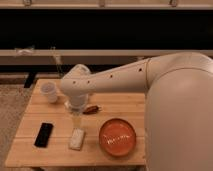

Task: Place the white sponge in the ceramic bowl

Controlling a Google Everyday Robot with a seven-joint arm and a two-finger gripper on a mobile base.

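The white sponge (77,138) lies flat near the front edge of the wooden table (120,105), left of the ceramic bowl (117,137). The bowl is orange-red, glossy and holds nothing. My gripper (76,120) hangs from the white arm and points down, well above the sponge. The arm covers the middle of the table, and the white labelled bottle is hidden behind it.
A black phone (43,134) lies at the front left. A small white cup (49,92) stands at the back left. A small brown-red item (92,108) lies just right of the wrist. A railing and a dark wall run behind the table.
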